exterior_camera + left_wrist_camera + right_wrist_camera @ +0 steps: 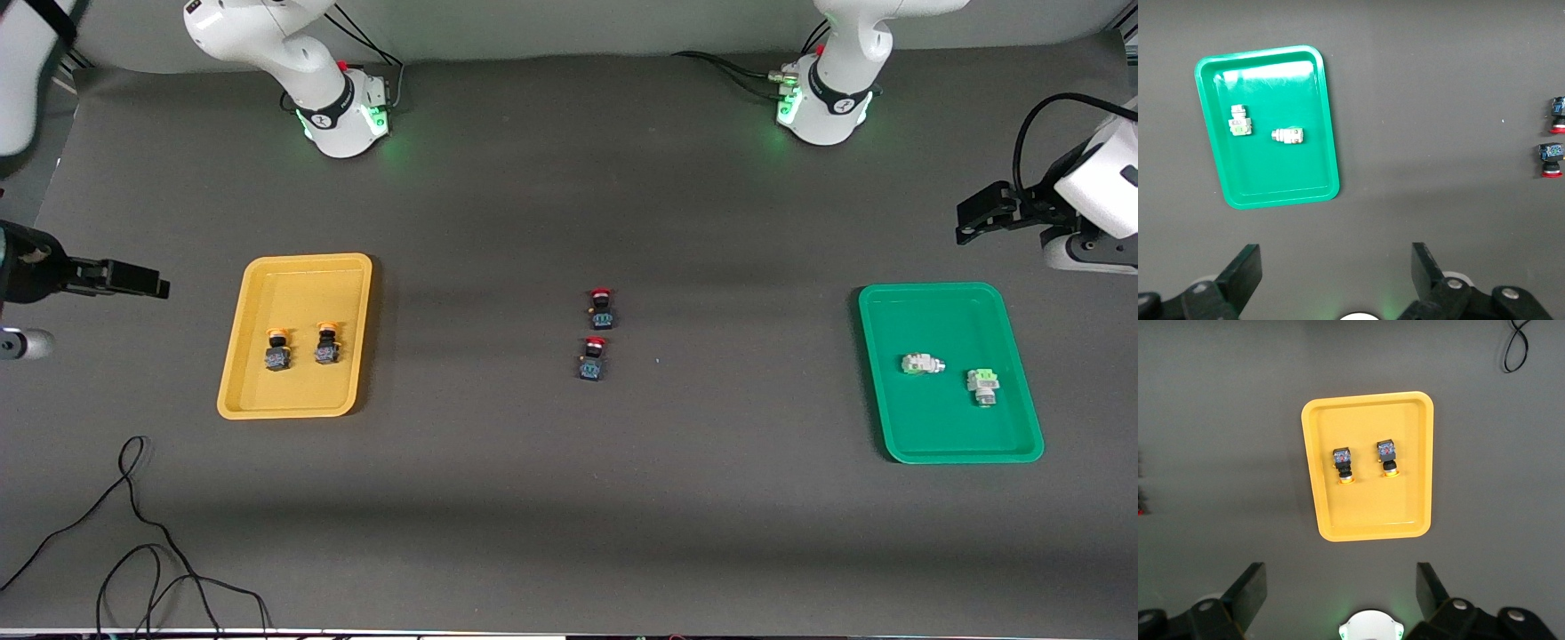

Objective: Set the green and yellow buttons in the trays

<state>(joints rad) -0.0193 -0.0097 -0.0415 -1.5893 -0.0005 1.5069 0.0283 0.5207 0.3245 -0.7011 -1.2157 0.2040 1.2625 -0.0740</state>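
Left gripper (1331, 277), fingers spread wide and holding nothing, hangs high at the left arm's end of the table, above the table top between its arm's base and the green tray (1009, 302). We take this arm to be waiting.

Both green buttons lie in that tray: one (922, 364) on its side, its long axis along the tray's short side, and the other (982, 387) close beside it, its long axis along the tray's long side. From the left gripper they lie below and toward the table's middle.

Right gripper (1338, 597), likewise wide open and empty, hangs at the right arm's end, near the yellow tray (267, 271). In it, the two yellow buttons (278, 349) (326, 344) lie side by side and parallel, caps toward the arm bases.

We judge the sorting complete: no green or yellow button lies outside a tray, so no reach seems called for.

Two red buttons (600, 308) (593, 358) lie on the table well apart from both trays, about midway between them.

Each gripper is cut off at the front view's edge; the fingertips show both there and in the wrist views.
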